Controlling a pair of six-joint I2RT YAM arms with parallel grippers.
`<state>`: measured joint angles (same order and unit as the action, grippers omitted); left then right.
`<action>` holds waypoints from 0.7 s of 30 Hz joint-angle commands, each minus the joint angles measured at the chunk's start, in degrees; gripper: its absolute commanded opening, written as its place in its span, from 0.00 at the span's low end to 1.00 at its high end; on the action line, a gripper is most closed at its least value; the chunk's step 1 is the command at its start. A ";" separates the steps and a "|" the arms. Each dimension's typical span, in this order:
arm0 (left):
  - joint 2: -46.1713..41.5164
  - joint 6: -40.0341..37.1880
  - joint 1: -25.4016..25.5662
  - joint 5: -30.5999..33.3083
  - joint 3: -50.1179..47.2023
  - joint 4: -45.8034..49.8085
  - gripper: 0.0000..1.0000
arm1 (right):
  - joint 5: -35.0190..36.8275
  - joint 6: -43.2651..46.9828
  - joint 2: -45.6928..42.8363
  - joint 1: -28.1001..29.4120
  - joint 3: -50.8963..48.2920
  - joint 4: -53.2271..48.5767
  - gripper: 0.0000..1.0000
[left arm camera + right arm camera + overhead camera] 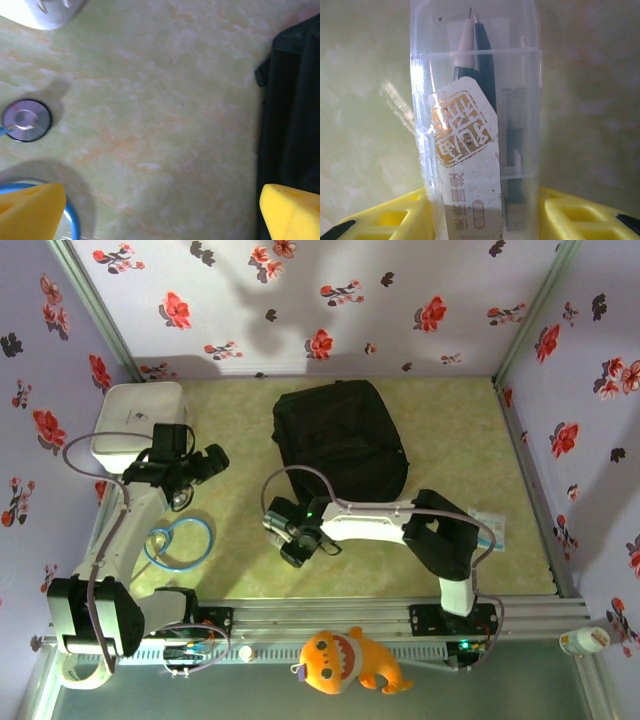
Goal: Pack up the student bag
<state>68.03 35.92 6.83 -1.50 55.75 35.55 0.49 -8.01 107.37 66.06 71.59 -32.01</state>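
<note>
The student bag [340, 440], a black soft backpack, lies flat at the back middle of the table; its edge [292, 100] shows at the right of the left wrist view. My right gripper [295, 535] is in front of the bag, low over the table. It is shut on a clear plastic case [475, 100] with a drawing compass and a printed card inside; the yellow fingers [395, 217] press both long sides. My left gripper [205, 465] hovers left of the bag, open [160, 215], with bare table between its fingers.
A white hard case [135, 420] sits at the back left. A blue stethoscope [180, 540] lies near the left arm, its round chest piece [26, 120] on the table. A flat packet [490, 525] lies at the right. An orange plush toy [345, 660] rests on the front rail.
</note>
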 commanded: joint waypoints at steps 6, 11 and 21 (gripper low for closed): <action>0.79 3.01 0.93 -24.04 -2.74 -9.22 0.93 | -0.98 -6.84 -11.63 -7.53 -4.88 12.84 0.49; 2.03 4.49 6.12 -30.43 -3.82 -16.19 0.91 | -4.19 -9.42 -14.75 -12.12 -6.89 16.96 0.49; 9.90 11.08 16.99 -33.22 -6.55 -35.20 0.71 | -8.33 -12.28 -16.51 -16.64 -7.62 19.82 0.50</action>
<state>75.88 44.84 22.33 -32.25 49.47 7.73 -5.61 -18.50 92.99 50.11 64.42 -14.63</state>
